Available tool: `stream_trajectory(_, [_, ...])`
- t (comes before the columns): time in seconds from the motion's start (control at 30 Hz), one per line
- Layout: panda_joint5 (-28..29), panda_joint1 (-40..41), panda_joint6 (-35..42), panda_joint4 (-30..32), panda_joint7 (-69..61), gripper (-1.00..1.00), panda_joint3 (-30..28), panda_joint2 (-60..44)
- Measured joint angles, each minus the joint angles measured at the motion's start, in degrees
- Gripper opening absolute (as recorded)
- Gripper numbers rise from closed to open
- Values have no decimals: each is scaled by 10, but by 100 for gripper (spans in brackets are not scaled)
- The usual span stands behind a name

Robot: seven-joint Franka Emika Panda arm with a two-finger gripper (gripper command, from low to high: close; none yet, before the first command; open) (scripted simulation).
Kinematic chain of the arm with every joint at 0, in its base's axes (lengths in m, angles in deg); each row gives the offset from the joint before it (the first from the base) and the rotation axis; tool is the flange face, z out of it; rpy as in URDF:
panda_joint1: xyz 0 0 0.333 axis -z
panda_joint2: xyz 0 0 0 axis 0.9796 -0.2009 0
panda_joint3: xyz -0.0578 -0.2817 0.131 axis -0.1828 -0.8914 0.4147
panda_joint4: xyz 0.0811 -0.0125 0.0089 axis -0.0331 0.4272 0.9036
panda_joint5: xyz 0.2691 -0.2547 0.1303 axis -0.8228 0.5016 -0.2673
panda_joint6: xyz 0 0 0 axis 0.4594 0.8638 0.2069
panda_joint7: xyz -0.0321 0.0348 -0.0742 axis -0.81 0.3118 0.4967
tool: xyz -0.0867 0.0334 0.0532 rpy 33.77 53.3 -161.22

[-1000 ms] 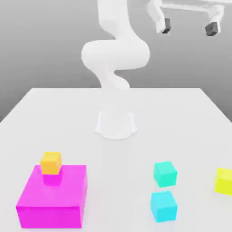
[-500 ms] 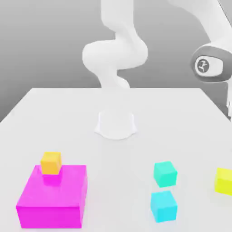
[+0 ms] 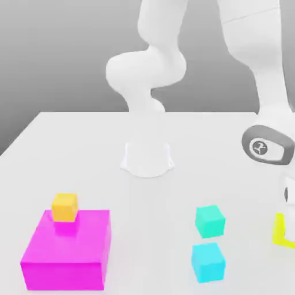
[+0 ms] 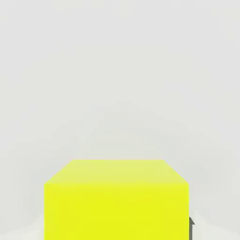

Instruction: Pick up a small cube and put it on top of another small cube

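A small yellow cube (image 3: 280, 231) rests on the white table at the exterior view's far right edge. My gripper (image 3: 290, 222) has come down over it, and the white hand covers part of the cube. In the hand view the yellow cube (image 4: 117, 197) sits close up between the jaws, with a dark fingertip (image 4: 191, 227) against one of its sides. The gripper is shut on this cube, which is still on the table. A small green cube (image 3: 210, 220) and a small cyan cube (image 3: 208, 262) lie to the yellow cube's left in the exterior view.
A large magenta block (image 3: 68, 249) stands at the exterior view's front left with a small orange cube (image 3: 64, 207) on top. The arm's white base (image 3: 147, 157) sits at the table's middle. Its lower links (image 3: 266, 147) hang above the right side.
The arm swung down from high at the back right onto the yellow cube. Its jaws, wide open a second ago, have closed on the cube.
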Motion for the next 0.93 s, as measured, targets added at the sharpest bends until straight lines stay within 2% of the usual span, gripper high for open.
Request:
stream_trajectory(0.17, [-64, 32, 64, 31, -39, -100, 34, 98])
stream_trajectory(0.37, [-151, 86, 84, 133, -42, -100, 20, 226])
stream_trajectory(0.57, [-191, 118, 102, 239, -8, -100, -8, 350])
stream_trajectory(0.67, [-184, 132, 69, 259, 9, -100, -10, 338])
stream_trajectory(0.83, [-146, 140, -28, 261, 37, -100, -15, 242])
stream_trajectory(0.87, [-139, 137, -40, 261, 42, 100, -20, 230])
stream_trajectory(0.93, [-139, 136, -40, 261, 42, 100, -20, 230])
